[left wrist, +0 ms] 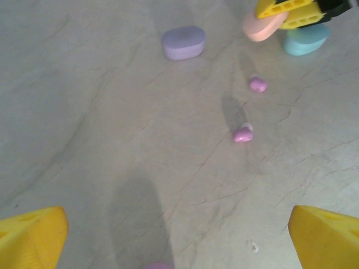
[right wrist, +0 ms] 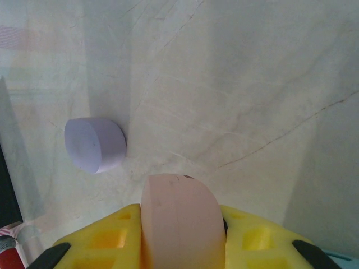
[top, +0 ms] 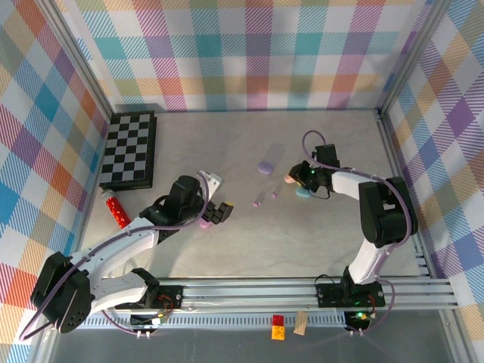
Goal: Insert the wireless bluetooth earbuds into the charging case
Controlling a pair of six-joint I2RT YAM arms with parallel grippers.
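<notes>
My right gripper (top: 293, 180) is shut on a pink charging case (right wrist: 180, 218), which stands on edge between the yellow fingers (right wrist: 101, 241). From the left wrist the same pink case (left wrist: 263, 27) appears just above a pale blue case (left wrist: 305, 40). That blue case (top: 303, 193) lies on the table beside the gripper. A lilac case (top: 264, 166) rests further left and back. Two tiny pink-lilac earbuds (left wrist: 258, 84) (left wrist: 243, 134) lie loose on the table between the arms. My left gripper (top: 217, 213) is open with nothing between its fingers. A small lilac piece (top: 204, 224) sits just beneath it.
A folded chessboard (top: 130, 148) lies at the back left with a red cylinder (top: 117, 212) in front of it. Checked walls close in the table on three sides. A metal rail (top: 302, 291) runs along the near edge, with small red (top: 278, 327) and wooden (top: 301, 323) pieces before it.
</notes>
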